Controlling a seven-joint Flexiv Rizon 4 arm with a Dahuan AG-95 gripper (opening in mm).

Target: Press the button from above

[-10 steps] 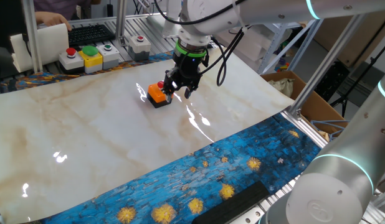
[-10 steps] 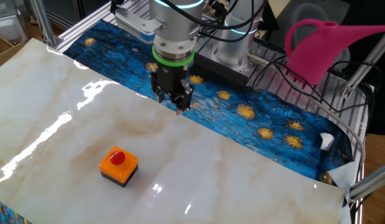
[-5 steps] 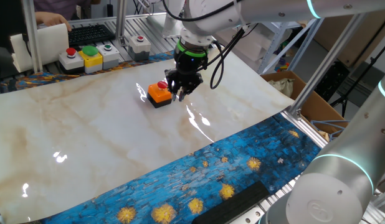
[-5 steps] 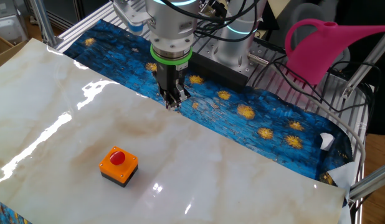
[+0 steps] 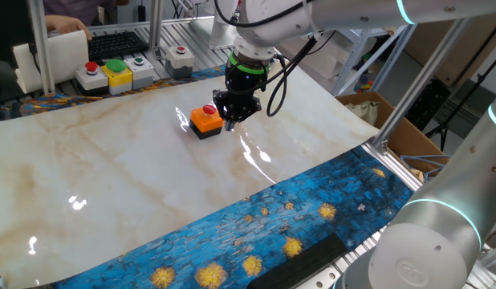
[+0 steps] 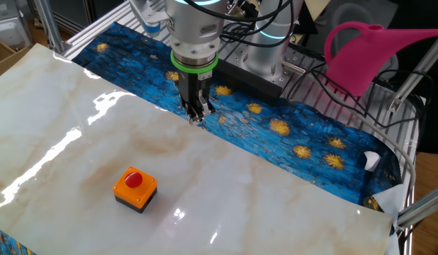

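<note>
The button (image 5: 205,120) has a red round cap on an orange housing with a black base. It stands on the marble-patterned table top (image 5: 111,185), and also shows in the other fixed view (image 6: 135,188). My gripper (image 5: 232,122) hangs above the table, pointing down. It is beside the button and apart from it, not over the red cap. In the other fixed view the gripper (image 6: 196,117) is well above and behind the button. Its fingers are pressed together with nothing between them.
Grey boxes with red and green buttons (image 5: 91,74) and a yellow box with a green button (image 5: 117,72) stand at the table's far edge. A blue starry cloth (image 5: 256,233) lines the near edge. A cardboard box (image 5: 392,128) stands to the right. A pink watering can (image 6: 375,49) sits beside the arm's base.
The fingers were spread open one second ago and have closed together. The gripper turned slightly beside the button. The button has not moved.
</note>
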